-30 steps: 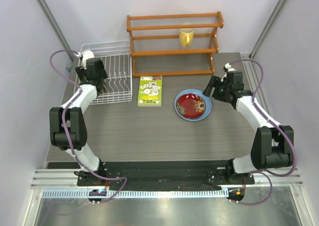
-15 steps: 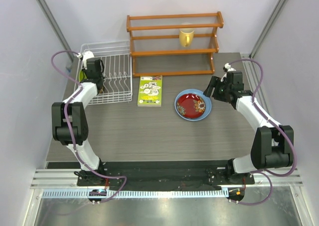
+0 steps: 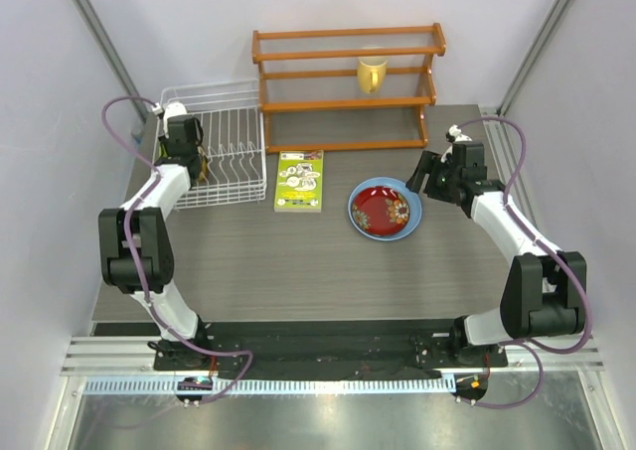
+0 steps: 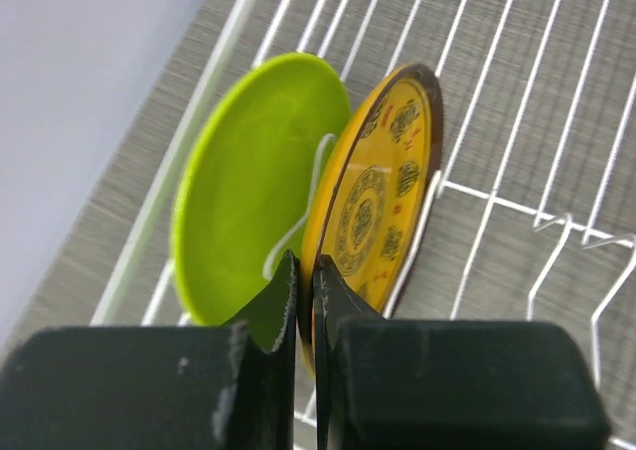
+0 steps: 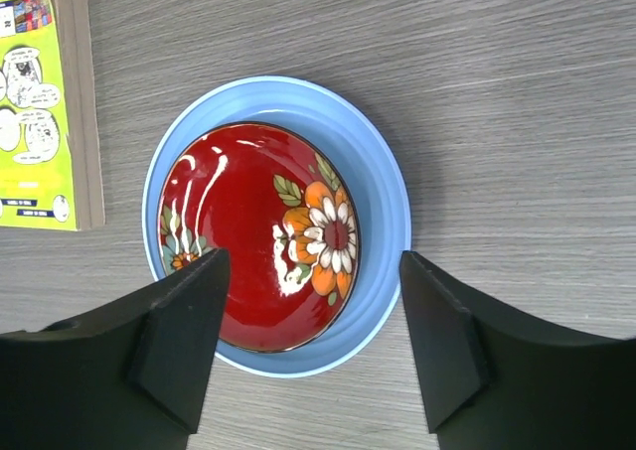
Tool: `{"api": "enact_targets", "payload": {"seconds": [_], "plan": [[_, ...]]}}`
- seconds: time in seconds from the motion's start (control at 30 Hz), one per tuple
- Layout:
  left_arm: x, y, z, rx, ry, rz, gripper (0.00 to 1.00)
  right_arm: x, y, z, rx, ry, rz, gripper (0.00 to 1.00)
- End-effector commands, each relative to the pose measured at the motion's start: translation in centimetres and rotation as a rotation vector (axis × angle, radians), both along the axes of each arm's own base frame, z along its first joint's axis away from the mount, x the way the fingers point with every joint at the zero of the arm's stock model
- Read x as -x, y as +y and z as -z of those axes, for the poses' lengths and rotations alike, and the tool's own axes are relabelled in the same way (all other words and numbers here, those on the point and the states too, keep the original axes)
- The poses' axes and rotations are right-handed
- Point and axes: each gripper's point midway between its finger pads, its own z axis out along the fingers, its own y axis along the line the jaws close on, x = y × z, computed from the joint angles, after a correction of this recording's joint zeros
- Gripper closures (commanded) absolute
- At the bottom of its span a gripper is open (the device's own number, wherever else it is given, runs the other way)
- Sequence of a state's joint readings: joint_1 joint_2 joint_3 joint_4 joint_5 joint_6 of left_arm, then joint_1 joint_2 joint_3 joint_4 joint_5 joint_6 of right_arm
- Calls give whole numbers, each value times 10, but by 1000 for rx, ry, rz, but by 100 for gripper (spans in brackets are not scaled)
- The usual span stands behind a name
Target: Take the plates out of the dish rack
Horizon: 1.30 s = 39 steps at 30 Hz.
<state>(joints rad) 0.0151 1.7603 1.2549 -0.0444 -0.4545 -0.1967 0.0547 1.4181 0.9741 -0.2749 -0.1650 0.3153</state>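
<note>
Left tool [image 4: 306, 271]: pinches yellow-orange plate [image 4: 383, 192] rim | dish rack [image 4: 517, 92]: that plate, lime green plate [image 4: 248, 182], upright | right tool [image 5: 313, 263]: spread over dark red plate [image 5: 238, 231] inside light blue plate [image 5: 383, 192]

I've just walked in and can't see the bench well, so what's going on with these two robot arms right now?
The arms are emptying the white wire dish rack. The left gripper is shut on what looks like the rim of the yellow-orange patterned plate, which stands upright in the rack beside the lime green plate. The right gripper hangs open over the dark red flowered plate, which lies inside the larger light blue plate on the grey table. So two plates are out and two are in the rack.
</note>
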Motion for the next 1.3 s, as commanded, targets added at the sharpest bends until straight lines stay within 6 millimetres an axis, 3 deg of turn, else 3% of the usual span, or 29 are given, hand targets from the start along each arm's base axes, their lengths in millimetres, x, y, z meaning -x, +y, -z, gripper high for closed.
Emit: {"api": "enact_targets", "payload": {"seconds": [0.0, 0.13, 0.23, 0.33, 0.47, 0.53, 0.7, 0.87, 1.03, 1.27], "plan": [[1, -11, -100, -116, -173, 16, 100, -4, -9, -26, 34, -69, 26, 21], [20, -18, -142, -228, -199, 27, 100, -2, -17, -31, 72, -76, 53, 13], [38, -23, -160, -251, -217, 25, 100, -2, -19, -41, 78, -96, 61, 12], [52, -36, -164, -224, -228, 45, 100, -2, -12, -49, 42, -112, 43, 12], [73, -71, -164, 1, -282, 153, 100, -6, 10, -62, -53, -139, -13, 12], [78, -107, -143, 191, -287, 271, 100, -9, 26, -70, -98, -164, -57, 12], [94, -178, -108, 553, -284, 440, 100, -6, 95, -88, -243, -203, -226, 12], [107, -239, -99, 678, -257, 607, 100, -1, 149, -98, -356, -230, -336, 12], [117, -276, -107, 801, -267, 708, 100, -2, 171, -94, -414, -229, -371, 12], [126, -307, -106, 876, -254, 777, 100, 1, 187, -88, -480, -212, -408, 16]]}}
